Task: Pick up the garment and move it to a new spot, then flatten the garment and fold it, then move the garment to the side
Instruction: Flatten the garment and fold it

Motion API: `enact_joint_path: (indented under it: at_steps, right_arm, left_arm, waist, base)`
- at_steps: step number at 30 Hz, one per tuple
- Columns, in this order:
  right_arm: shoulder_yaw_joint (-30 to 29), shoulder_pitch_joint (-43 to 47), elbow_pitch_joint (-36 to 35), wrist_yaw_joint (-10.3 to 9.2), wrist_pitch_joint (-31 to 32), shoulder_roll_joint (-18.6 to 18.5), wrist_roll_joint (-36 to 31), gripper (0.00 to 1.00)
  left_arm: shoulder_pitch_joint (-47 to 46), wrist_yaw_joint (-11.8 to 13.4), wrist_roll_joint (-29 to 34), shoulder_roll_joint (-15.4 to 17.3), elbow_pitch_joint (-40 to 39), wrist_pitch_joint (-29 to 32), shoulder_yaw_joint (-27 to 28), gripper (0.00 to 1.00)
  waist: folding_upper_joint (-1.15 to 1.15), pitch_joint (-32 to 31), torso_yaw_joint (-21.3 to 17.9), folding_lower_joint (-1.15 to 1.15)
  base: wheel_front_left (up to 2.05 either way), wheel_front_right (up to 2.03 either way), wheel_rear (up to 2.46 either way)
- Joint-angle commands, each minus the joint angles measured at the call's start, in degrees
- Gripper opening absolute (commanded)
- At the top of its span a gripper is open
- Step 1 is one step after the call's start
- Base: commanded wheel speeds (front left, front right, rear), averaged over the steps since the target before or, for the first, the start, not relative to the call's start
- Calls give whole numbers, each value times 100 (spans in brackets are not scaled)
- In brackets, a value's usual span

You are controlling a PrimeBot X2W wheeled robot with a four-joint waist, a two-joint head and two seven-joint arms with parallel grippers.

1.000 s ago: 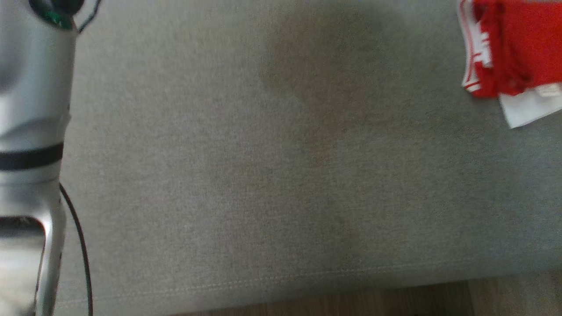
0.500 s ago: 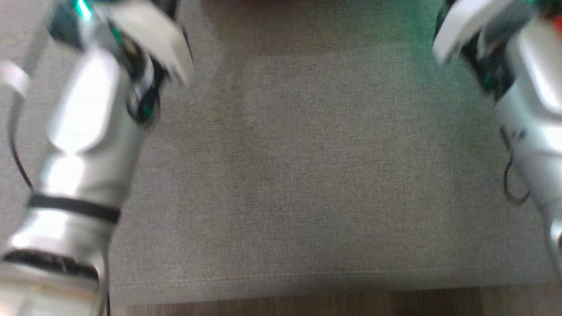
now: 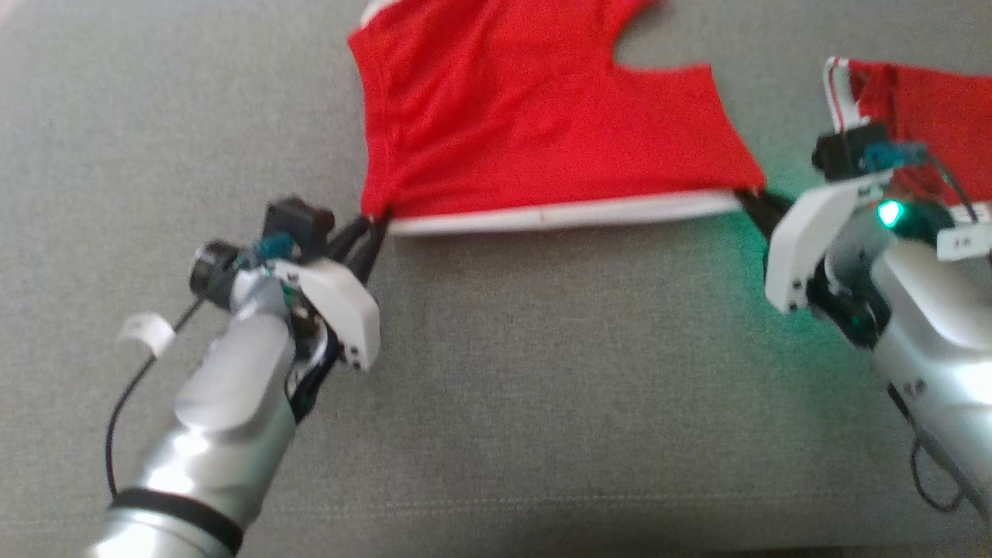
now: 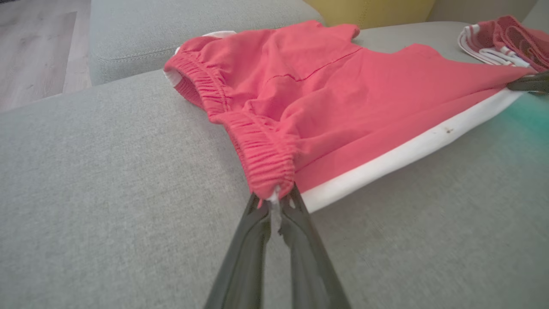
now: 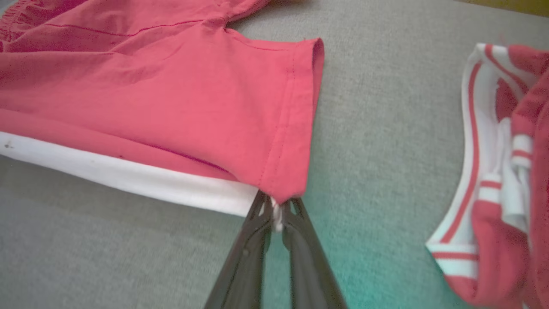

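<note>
The garment (image 3: 535,124) is a pair of red shorts with a white side stripe, lying spread on the grey sofa cushion (image 3: 542,372). My left gripper (image 3: 380,221) is shut on its waistband corner; in the left wrist view the dark fingers (image 4: 257,240) pinch the gathered elastic edge of the garment (image 4: 343,103). My right gripper (image 3: 750,198) is shut on the leg-hem corner, seen up close where the garment (image 5: 171,94) meets the fingers (image 5: 300,253). The white stripe runs taut between the two grippers.
A second red and white striped garment (image 3: 922,101) lies crumpled at the right, close behind my right wrist, also seen as striped cloth (image 5: 502,180). Wooden floor (image 4: 38,47) lies beyond the cushion's far left edge. A yellow cushion (image 4: 373,10) sits behind.
The head camera has swung, so the whole picture shifted. Both grippers and the spread red shorts are in view now; a second ago my left arm, bare cushion and the crumpled cloth showed.
</note>
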Motion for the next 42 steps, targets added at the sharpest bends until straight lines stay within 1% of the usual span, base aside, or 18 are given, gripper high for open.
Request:
enact_joint_path:
  at_steps: [1, 9, 12, 13, 18, 21, 24, 25, 27, 30, 33, 37, 42]
  right_arm:
    - [91, 204, -125, 36, 101, -299, 147, 0]
    - [538, 766, -388, 36, 513, -898, 503, 0]
    - [671, 937, -561, 36, 669, -1110, 664, 0]
    - [671, 937, -561, 36, 669, -1110, 664, 0]
    - [868, 1234, -907, 36, 1038, -1467, 964, 0]
    - [965, 1450, -1211, 36, 1316, -1718, 1207, 0]
    - [1016, 1664, -1529, 36, 1662, -2001, 1424, 0]
    - [1053, 1811, -1774, 36, 1942, -2215, 1569, 0]
    - [1068, 1951, -2094, 36, 2213, -2433, 1732, 0]
    - [1024, 2129, -2524, 36, 2587, -2792, 1904, 0]
    - [853, 2203, -2849, 36, 2747, -3037, 1933, 0]
    - [473, 2135, -3101, 36, 2770, -3095, 1913, 0]
    - [-40, 1798, -3312, 36, 2917, -3008, 1837, 0]
  left_arm:
    - [0, 24, -34, 258, -64, -93, 167, 0]
    - [610, 23, -80, 236, -157, -187, -22, 0]
    - [871, 19, -112, 237, -226, -132, -158, 0]
    - [871, 19, -112, 237, -226, -132, -158, 0]
    - [1341, 14, -259, 273, -497, 61, -359, 0]
    - [1675, 12, -402, 330, -782, 279, -518, 0]
    - [2031, 11, -633, 447, -1220, 621, -771, 0]
    - [2232, 10, -776, 596, -1576, 856, -925, 0]
    - [2414, 10, -893, 757, -1937, 1051, -1000, 0]
    - [2682, 10, -948, 981, -2458, 1348, -1127, 0]
    - [2846, 76, -997, 1145, -2961, 1548, -1146, 0]
    - [2787, 235, -1039, 1255, -3487, 1650, -1011, 0]
    - [2445, 357, -1066, 1218, -3915, 1701, -820, 0]
  waist:
    - [0, -291, 10, 0]
    - [0, -768, -55, 0]
    - [0, -978, -88, 0]
    - [0, -978, -88, 0]
    - [0, -1310, -105, 0]
    - [0, -1497, -96, 0]
    - [0, -1633, -87, 0]
    - [0, -1688, -73, 0]
    - [0, -1726, -59, 0]
    - [0, -1748, -35, 0]
    - [0, -1712, 11, 0]
    - [0, -1604, 134, 0]
    - [0, -1287, 349, 0]
  base:
    - [0, 0, 0]
    - [0, 0, 0]
    - [0, 0, 0]
    - [0, 0, 0]
    - [0, 0, 0]
    - [0, 0, 0]
    - [0, 0, 0]
    - [0, 0, 0]
    - [0, 0, 0]
    - [0, 0, 0]
    - [0, 0, 0]
    - [0, 0, 0]
    - [0, 0, 0]
